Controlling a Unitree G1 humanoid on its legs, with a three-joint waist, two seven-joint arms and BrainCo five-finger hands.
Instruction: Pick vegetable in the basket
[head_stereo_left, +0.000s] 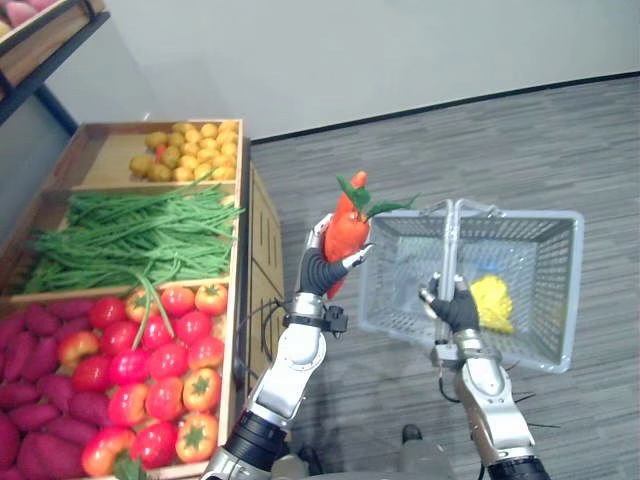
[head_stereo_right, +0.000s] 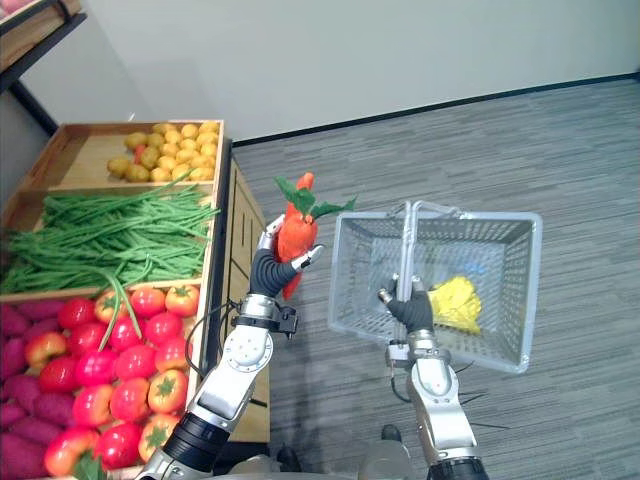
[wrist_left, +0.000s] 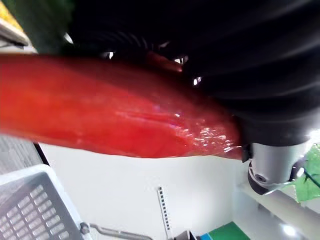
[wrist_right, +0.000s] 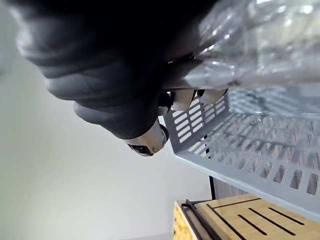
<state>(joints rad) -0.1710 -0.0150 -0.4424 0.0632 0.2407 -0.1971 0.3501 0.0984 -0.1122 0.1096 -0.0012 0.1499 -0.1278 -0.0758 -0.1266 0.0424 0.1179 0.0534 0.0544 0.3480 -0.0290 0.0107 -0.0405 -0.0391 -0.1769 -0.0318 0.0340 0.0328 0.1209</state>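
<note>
My left hand (head_stereo_left: 325, 268) is raised beside the stand, its fingers curled round an orange-red carrot (head_stereo_left: 347, 232) with green leaves at its top. The carrot is held upright just left of the basket's far-left corner, outside its rim. In the left wrist view the carrot (wrist_left: 115, 107) lies across my palm. A grey plastic basket (head_stereo_left: 540, 330) hangs over the floor, and my right hand (head_stereo_left: 457, 308) is shut on its handle (head_stereo_left: 447, 245). Inside the basket lies a yellow vegetable (head_stereo_left: 492, 303).
A wooden produce stand (head_stereo_left: 246, 250) runs along the left, with yellow fruit (head_stereo_left: 190, 150) at the back, green beans (head_stereo_left: 130, 235) in the middle, and tomatoes (head_stereo_left: 165, 365) and purple-red roots (head_stereo_left: 40, 410) in front. Grey wood floor (head_stereo_left: 520, 140) lies beyond the basket.
</note>
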